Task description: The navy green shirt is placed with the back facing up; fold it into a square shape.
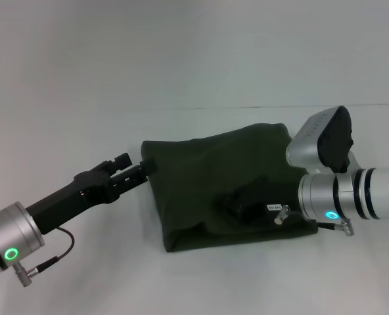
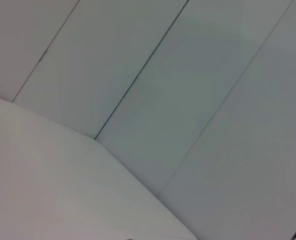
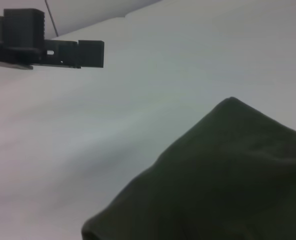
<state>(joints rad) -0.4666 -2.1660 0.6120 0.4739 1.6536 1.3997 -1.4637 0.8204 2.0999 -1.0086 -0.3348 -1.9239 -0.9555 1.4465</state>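
Note:
The navy green shirt (image 1: 207,177) lies on the white table, folded into a rough square with its plain side up. It also shows in the right wrist view (image 3: 223,180) as a dark olive mound. My left gripper (image 1: 137,167) is at the shirt's left edge near its far corner, open and holding nothing. In the right wrist view this left gripper (image 3: 63,52) hangs above bare table, apart from the cloth. My right gripper (image 1: 244,200) reaches in from the right and sits low over the shirt's near middle, dark against the dark cloth.
The white table (image 1: 181,65) stretches on all sides of the shirt. Its far edge meets a pale wall (image 1: 194,39). The left wrist view shows only pale wall panels (image 2: 188,100) and a white surface (image 2: 48,190).

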